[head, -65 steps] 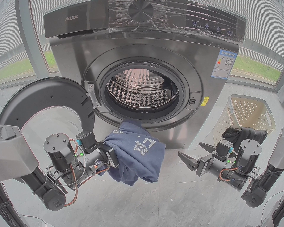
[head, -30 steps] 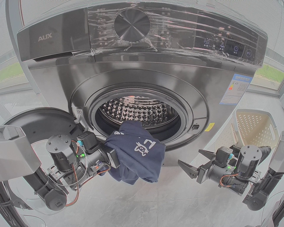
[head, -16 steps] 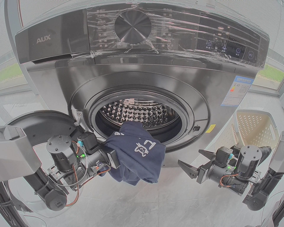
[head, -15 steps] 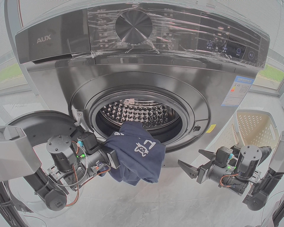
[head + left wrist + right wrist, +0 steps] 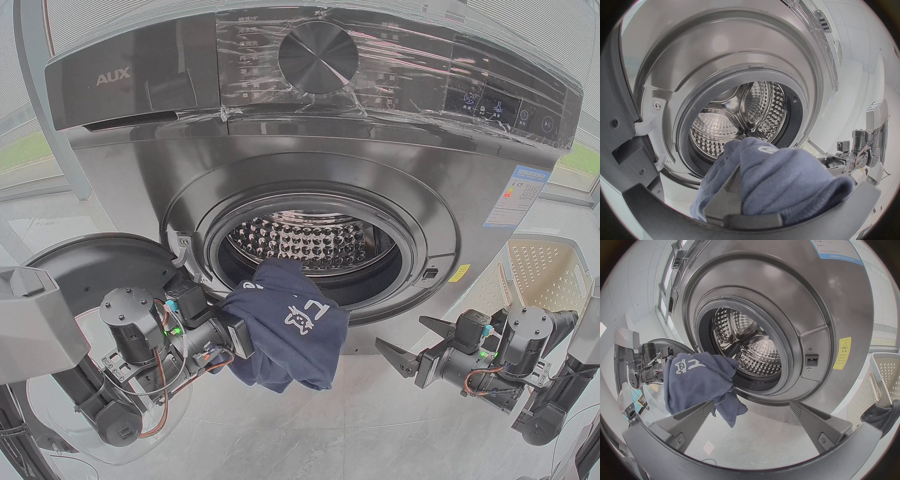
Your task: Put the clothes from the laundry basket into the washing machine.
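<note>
Your left gripper (image 5: 234, 336) has its jaws clamped on the navy sweatshirt (image 5: 290, 331), centre frame, just before the open mouth of the washing machine (image 5: 312, 156). Your right gripper (image 5: 400, 332), lower right, hangs with jaws apart.

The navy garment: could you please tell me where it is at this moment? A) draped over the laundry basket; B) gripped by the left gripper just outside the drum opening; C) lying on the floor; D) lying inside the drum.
B: the navy garment hangs bunched from the left gripper, its upper fold at the rim of the washing machine door opening, not yet inside.
</note>
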Robot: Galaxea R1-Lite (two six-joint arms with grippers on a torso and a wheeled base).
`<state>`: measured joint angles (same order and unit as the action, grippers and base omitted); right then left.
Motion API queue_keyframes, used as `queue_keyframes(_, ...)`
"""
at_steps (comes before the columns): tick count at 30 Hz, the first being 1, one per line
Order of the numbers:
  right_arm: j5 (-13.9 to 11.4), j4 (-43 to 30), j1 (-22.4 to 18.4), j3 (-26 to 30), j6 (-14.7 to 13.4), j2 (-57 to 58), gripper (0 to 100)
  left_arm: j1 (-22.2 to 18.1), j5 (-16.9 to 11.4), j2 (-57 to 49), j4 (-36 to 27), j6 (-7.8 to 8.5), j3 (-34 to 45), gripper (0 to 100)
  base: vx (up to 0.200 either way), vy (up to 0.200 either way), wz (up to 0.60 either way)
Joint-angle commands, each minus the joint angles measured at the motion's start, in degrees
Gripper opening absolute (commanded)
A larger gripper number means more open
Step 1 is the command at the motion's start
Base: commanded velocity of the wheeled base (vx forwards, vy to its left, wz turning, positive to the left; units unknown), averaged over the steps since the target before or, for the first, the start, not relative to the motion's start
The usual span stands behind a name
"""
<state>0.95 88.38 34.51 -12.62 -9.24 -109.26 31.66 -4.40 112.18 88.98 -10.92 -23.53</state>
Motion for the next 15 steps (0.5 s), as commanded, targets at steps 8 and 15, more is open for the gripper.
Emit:
queue_keyframes(8,0.0,0.0,0.0,0.0,0.0,-0.2,100,0.1,0.0,0.3,0.5,0.02,0.1,0,0.000,0.000,0.00)
queue_keyframes(15,0.0,0.0,0.1,0.0,0.0,0.1,100,2.4,1.4,0.5,0.5,0.11,0.5,0,0.000,0.000,0.00)
